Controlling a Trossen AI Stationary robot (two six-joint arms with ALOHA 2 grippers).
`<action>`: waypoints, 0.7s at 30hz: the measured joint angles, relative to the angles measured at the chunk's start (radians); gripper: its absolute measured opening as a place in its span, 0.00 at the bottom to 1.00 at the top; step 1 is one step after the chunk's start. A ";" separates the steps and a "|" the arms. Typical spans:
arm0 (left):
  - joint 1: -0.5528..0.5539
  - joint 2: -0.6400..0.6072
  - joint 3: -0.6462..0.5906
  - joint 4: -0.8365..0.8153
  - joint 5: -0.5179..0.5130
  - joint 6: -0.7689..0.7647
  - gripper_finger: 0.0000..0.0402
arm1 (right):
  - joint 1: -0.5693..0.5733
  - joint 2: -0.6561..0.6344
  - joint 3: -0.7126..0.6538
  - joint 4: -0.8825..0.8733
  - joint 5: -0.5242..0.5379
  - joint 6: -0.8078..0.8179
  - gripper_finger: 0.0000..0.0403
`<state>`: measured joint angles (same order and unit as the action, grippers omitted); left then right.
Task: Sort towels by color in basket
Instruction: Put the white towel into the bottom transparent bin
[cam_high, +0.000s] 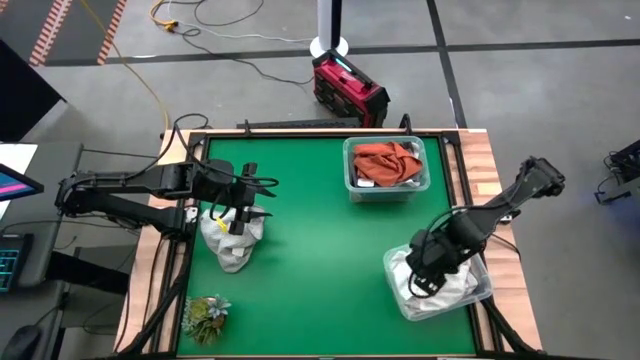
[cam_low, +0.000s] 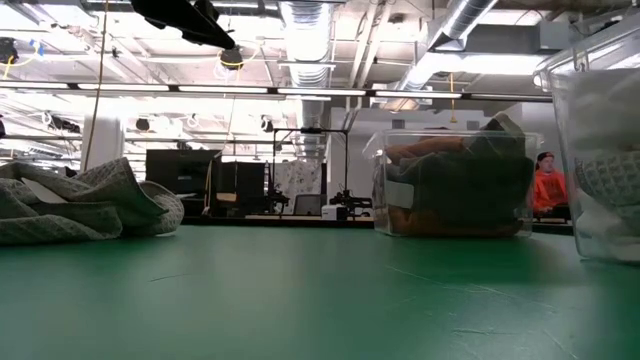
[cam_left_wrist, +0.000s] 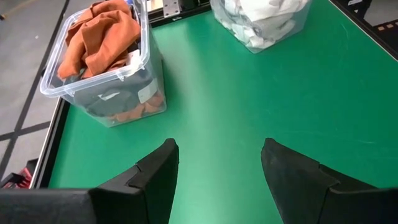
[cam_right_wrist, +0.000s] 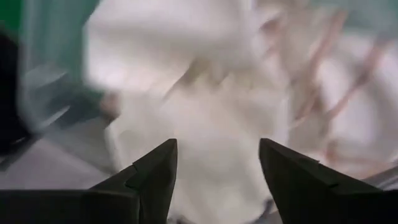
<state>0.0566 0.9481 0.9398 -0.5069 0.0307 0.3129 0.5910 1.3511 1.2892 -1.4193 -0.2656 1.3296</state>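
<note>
Nearest to you, on the front of the green table (cam_high: 310, 260), the right gripper (cam_high: 425, 278) hangs over the clear box (cam_high: 478, 290) at the front right corner, which holds the white towels (cam_right_wrist: 205, 124). Its fingers stand wide and, in the right wrist view, nothing is between them; the white cloth lies just below the tips. At the front left corner you see a small green tuft (cam_high: 205, 318), which is not part of the sorting.

A little further back on the left, the left gripper (cam_high: 240, 205) is above the loose pile of pale grey towels (cam_high: 232, 240) that lies on the table. It is also wide open and empty.

At the back, the second clear box (cam_left_wrist: 140, 74) holds the rust-orange towel (cam_high: 388, 160) on top, with some darker cloth under it.

What could go wrong, I think:
- If the right gripper closes now, it may pull an already sorted white towel out of its box, or catch the thin wall and drag the box.
- If the left gripper pinches too deep, it may lift several towels together, and a trailing piece may fall on the table or into the wrong box.
- The boxes look light, so a push on the rim may tip them
</note>
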 joint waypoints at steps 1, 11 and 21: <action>0.000 0.000 0.000 -0.001 0.000 0.000 0.55 | 0.009 -0.014 0.000 0.002 -0.013 0.025 0.64; 0.000 0.000 0.000 -0.004 0.000 -0.003 0.55 | 0.098 -0.005 -0.035 0.052 -0.021 0.216 0.64; 0.000 0.000 0.000 -0.010 0.000 -0.022 0.55 | 0.093 0.206 -0.316 0.519 -0.105 0.185 0.64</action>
<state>0.0563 0.9482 0.9398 -0.5169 0.0311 0.2911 0.6842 1.5570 0.9736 -0.9003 -0.3710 1.5142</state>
